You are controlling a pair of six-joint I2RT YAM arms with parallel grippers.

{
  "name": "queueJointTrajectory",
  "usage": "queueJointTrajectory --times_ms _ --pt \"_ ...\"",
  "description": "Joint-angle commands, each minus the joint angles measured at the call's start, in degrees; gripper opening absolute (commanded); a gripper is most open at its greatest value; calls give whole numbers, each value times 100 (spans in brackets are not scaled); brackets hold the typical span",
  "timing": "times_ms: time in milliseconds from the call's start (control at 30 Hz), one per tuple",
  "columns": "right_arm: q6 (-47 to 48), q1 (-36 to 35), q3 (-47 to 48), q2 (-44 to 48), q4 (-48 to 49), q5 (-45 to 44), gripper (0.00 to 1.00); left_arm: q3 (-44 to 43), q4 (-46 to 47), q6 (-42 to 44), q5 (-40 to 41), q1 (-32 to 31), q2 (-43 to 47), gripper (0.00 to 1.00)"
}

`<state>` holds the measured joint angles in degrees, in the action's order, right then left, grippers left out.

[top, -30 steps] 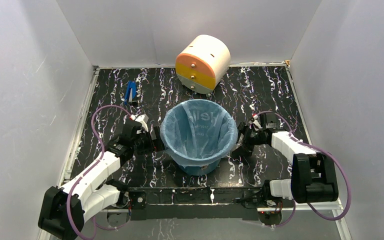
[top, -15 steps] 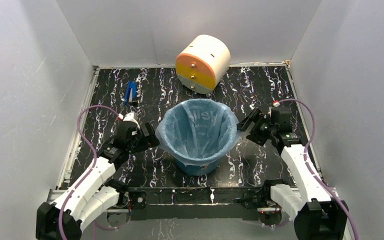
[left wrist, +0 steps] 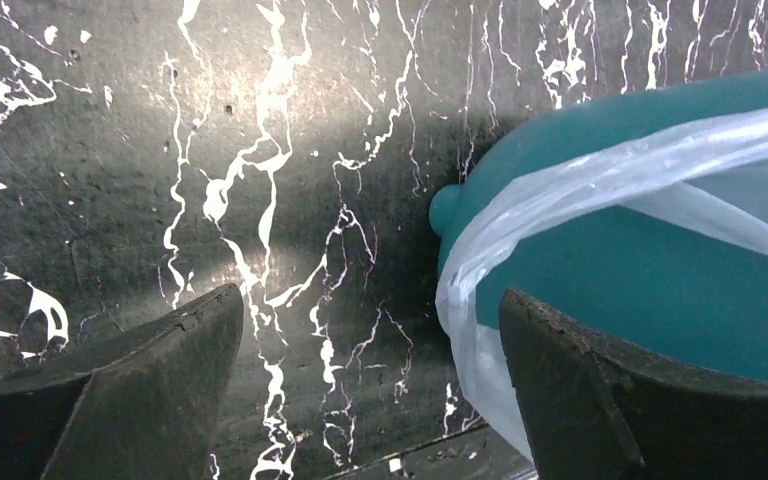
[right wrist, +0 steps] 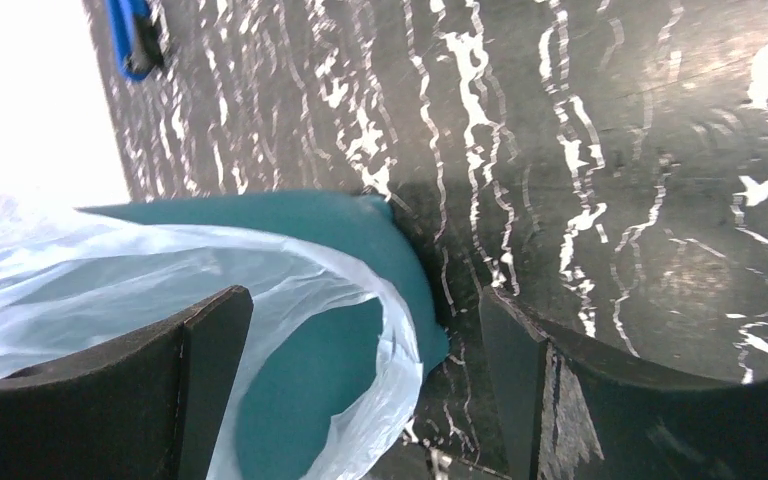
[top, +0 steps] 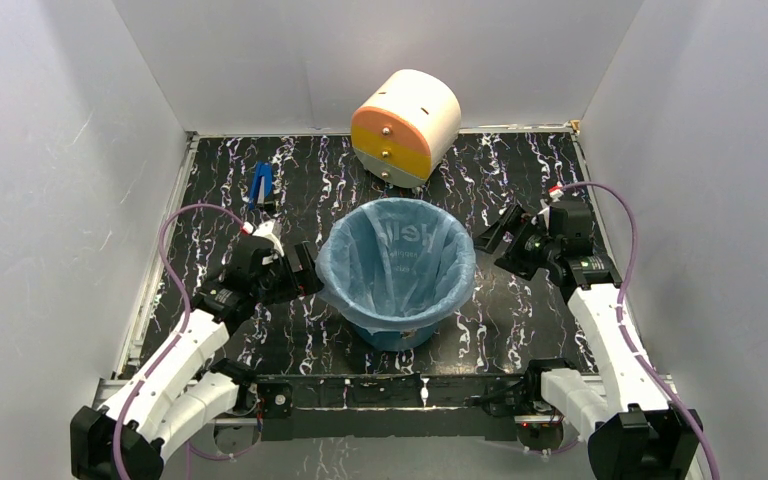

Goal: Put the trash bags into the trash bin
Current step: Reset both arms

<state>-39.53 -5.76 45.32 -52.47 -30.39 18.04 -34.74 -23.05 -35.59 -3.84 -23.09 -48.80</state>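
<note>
The teal-green trash bin [top: 400,334] stands upright at the table's middle. The light-blue trash bag [top: 396,262] lines its inside, its edge folded over the rim all round. My left gripper [top: 298,273] is open and empty just left of the bin, apart from it. The left wrist view shows the bin's side [left wrist: 660,290] with the bag's folded edge [left wrist: 560,190] over it. My right gripper [top: 505,238] is open and empty just right of the bin. The right wrist view shows the bin [right wrist: 310,370] and a loose bag fold [right wrist: 360,300] between the jaws.
A cream-and-orange drum [top: 406,127] lies on its side at the back. A small blue object [top: 260,187] lies at the back left and shows in the right wrist view [right wrist: 132,38]. White walls close in the black marbled table [top: 550,180] on three sides.
Both grippers have risen beside the bin's rim and let go of the bag. The right arm swung outward to the right. The bag stays folded over the rim.
</note>
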Motion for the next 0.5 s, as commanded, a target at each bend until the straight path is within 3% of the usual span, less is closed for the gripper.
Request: queueJointTrajectory --times_ms 0,167,333,467 --pt "217 -12 228 -165 -173 1069 94 -284 -366 -7 -220 6 158 96" --pt "185 -2 216 -121 -125 1350 94 -495 -586 -32 175 2 133 97" --pt "27 -9 427 162 -349 -4 94 -762 -1279 -332 1743 6 257 97" --pt "439 -13 674 376 -250 -683 95 -1053 -1634 -418 2663 3 459 97"
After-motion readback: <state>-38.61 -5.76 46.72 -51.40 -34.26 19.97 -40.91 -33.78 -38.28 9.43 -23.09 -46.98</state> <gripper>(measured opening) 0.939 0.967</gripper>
